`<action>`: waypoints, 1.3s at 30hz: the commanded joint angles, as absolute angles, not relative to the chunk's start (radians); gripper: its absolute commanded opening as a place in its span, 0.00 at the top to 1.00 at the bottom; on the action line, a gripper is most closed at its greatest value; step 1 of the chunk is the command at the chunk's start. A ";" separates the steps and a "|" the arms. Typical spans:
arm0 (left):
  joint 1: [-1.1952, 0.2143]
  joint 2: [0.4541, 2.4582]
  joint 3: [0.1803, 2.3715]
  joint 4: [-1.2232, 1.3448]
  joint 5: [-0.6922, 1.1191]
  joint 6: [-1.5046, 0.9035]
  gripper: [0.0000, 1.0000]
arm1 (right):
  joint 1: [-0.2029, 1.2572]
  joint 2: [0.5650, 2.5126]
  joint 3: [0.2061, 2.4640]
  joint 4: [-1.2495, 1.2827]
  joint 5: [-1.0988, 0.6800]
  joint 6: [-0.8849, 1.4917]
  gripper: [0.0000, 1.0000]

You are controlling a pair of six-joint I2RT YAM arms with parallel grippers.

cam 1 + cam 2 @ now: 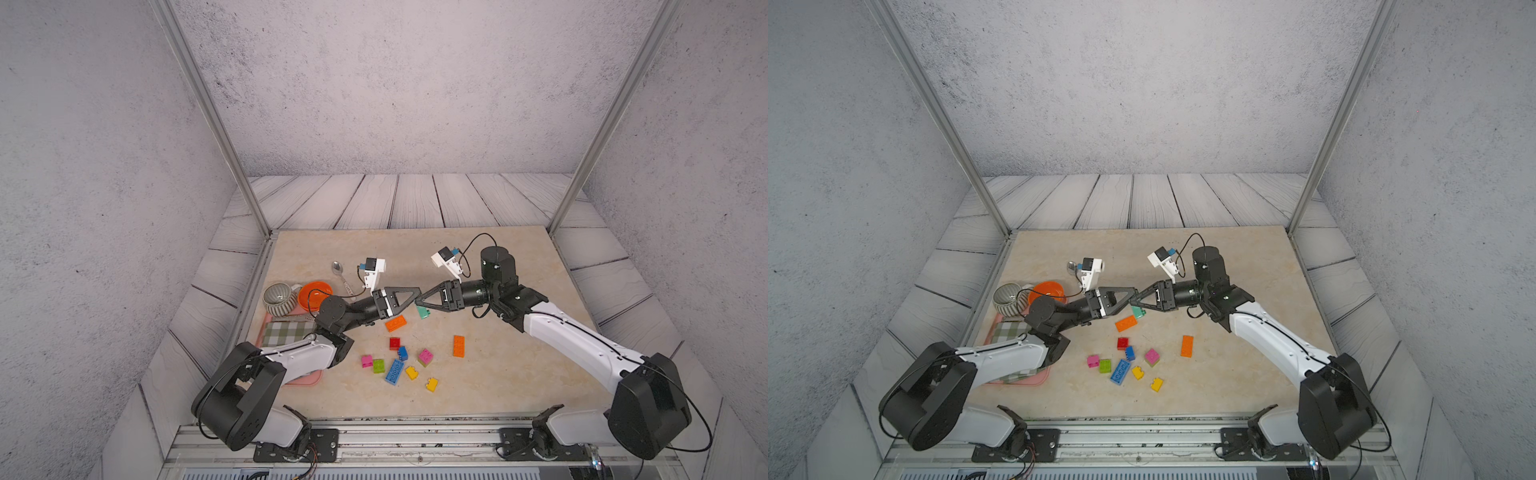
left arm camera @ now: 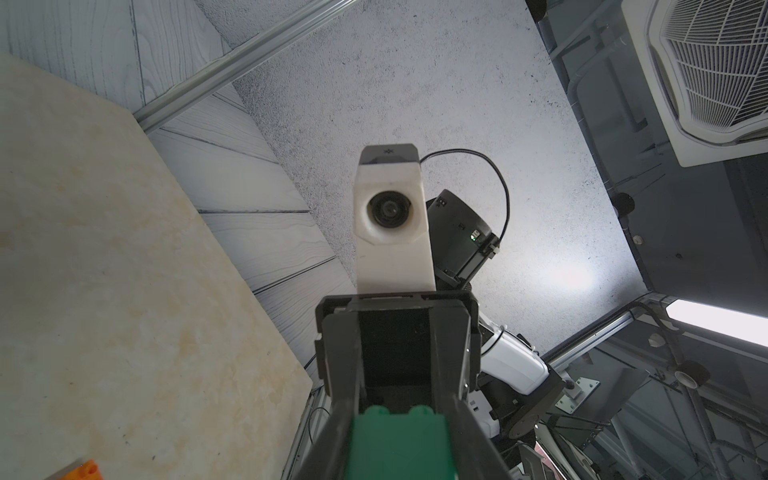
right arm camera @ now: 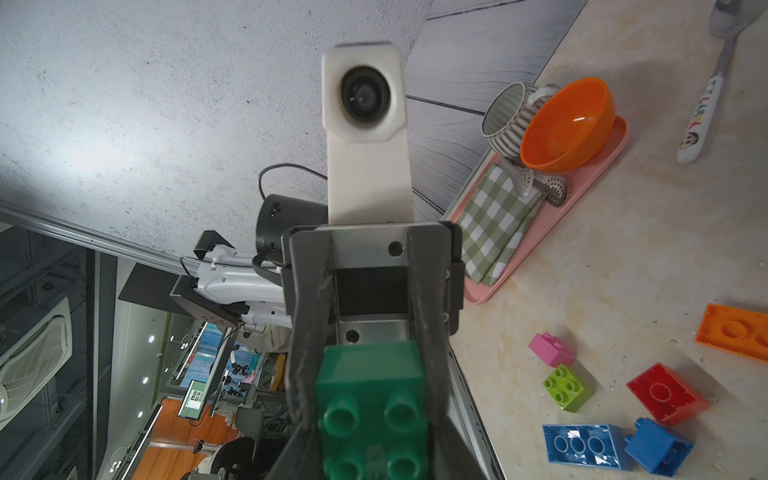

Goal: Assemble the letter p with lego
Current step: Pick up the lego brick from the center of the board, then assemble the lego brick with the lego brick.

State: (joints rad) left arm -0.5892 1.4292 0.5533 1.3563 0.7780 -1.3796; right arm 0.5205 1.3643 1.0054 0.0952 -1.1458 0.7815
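Green brick [image 3: 372, 399]; tray [image 3: 490, 296]: cloth [image 3: 494, 224], cup [image 3: 505, 116], bowl [image 3: 565, 129]

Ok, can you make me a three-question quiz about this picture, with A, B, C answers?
1. Where is the orange bowl? A) on the pink tray B) among the bricks C) in a tool
2. How many yellow bricks are there? A) one B) two C) four
3. The green brick is: A) flat on the table B) inside the bowl C) up between the left tool and right tool

Answers:
A: it sits there beside the striped cup.
B: only two show.
C: both wrist views show it pinched.
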 commanded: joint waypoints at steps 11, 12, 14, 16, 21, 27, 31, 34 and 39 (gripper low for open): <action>-0.542 1.172 0.622 0.545 0.667 -0.995 0.01 | 0.550 1.341 1.114 -0.526 -0.787 0.316 1.00; -0.538 1.135 0.651 0.386 0.616 -0.922 0.02 | 0.565 1.342 1.123 -0.569 -0.720 0.277 1.00; -0.525 1.086 0.690 0.183 0.534 -0.835 0.02 | 0.610 1.348 1.140 -0.650 -0.586 0.226 1.00; -0.495 1.062 0.702 0.067 0.484 -0.795 0.02 | 0.667 1.366 1.162 -0.718 -0.450 0.183 1.00; -0.444 1.055 0.662 -0.044 0.361 -0.762 0.02 | 0.808 1.459 1.226 -0.878 -0.168 0.110 1.00; -0.413 1.073 0.568 0.009 0.291 -0.736 0.02 | 0.893 1.546 1.239 -0.932 -0.031 0.076 1.00; -0.391 1.038 0.527 0.004 0.215 -0.710 0.02 | 0.931 1.594 1.254 -0.954 0.007 0.074 1.00; -0.370 1.011 0.518 -0.018 0.196 -0.708 0.02 | 0.933 1.628 1.275 -0.965 0.033 0.103 1.00; -0.368 0.986 0.509 -0.026 0.180 -0.707 0.02 | 0.932 1.626 1.249 -0.874 0.017 0.102 1.00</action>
State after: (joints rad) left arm -0.3740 0.9993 0.5205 -0.0181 0.2127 -0.7303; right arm 0.9329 1.6279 1.2411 -0.9066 -0.0154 0.0994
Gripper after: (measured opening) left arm 0.983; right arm 0.348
